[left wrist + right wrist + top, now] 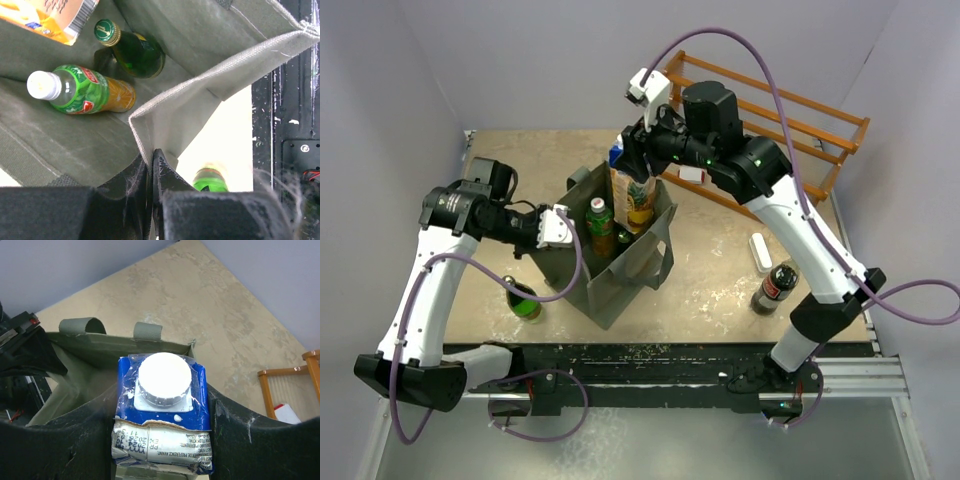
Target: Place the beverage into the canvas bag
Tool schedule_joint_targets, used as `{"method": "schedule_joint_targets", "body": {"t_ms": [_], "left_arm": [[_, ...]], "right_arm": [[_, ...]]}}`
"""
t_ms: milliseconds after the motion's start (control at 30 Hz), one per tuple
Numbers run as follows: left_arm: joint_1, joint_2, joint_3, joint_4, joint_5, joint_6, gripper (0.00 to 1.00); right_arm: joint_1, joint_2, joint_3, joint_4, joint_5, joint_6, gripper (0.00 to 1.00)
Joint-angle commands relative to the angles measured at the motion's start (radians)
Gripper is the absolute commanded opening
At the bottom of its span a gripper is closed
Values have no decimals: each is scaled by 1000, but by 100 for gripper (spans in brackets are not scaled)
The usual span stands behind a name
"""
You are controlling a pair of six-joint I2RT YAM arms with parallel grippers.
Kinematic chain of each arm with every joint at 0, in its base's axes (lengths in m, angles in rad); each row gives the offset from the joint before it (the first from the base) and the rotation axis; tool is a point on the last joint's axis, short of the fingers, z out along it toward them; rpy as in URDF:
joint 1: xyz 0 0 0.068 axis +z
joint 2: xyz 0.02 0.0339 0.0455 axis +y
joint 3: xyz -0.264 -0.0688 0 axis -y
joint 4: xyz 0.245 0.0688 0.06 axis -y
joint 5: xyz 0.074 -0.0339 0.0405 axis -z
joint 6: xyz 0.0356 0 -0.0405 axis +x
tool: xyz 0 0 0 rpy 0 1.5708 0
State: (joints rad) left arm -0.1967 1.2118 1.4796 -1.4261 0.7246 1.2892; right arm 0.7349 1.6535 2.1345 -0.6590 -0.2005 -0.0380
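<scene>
The dark grey-green canvas bag [638, 268] stands open at the table's middle. My left gripper [560, 228] is shut on the bag's near-left rim [165, 102] and holds the mouth open; its fingers [162, 172] pinch the fabric. My right gripper [642, 150] is shut on a juice carton [633, 197] with a blue top and white cap [164, 380]. The carton hangs upright with its lower end inside the bag's mouth [50, 15]. Two bottles stand in the bag: a green-labelled one with a white cap [82, 91] and a green glass one [135, 50].
A green bottle [527, 302] stands on the table left of the bag, also in the left wrist view [210, 181]. A dark cola bottle [775, 287] and a small white object [760, 250] sit at the right. A wooden rack [790, 125] stands at the back right.
</scene>
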Motion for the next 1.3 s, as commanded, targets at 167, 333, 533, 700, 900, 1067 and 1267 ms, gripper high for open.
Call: {"method": "schedule_joint_targets", "body": {"t_ms": [167, 333, 533, 700, 900, 1067, 1267], "left_arm": [[5, 5, -34, -17, 112, 2, 10], [5, 13, -33, -15, 133, -19, 10], [5, 5, -26, 13, 137, -47, 10], [5, -7, -15, 24, 144, -65, 9], [6, -10, -14, 37, 142, -88, 4], [5, -8, -11, 11, 116, -92, 0], [5, -17, -10, -9, 101, -85, 0]], "right_arm": [[13, -36, 75, 336, -236, 13, 0], [31, -4, 93, 332, -316, 37, 0], [41, 13, 110, 330, -345, 52, 0], [47, 37, 105, 362, -401, 118, 0], [75, 72, 102, 392, -413, 154, 0], [86, 95, 57, 447, -360, 147, 0], [96, 125, -2, 508, -309, 114, 0]]}}
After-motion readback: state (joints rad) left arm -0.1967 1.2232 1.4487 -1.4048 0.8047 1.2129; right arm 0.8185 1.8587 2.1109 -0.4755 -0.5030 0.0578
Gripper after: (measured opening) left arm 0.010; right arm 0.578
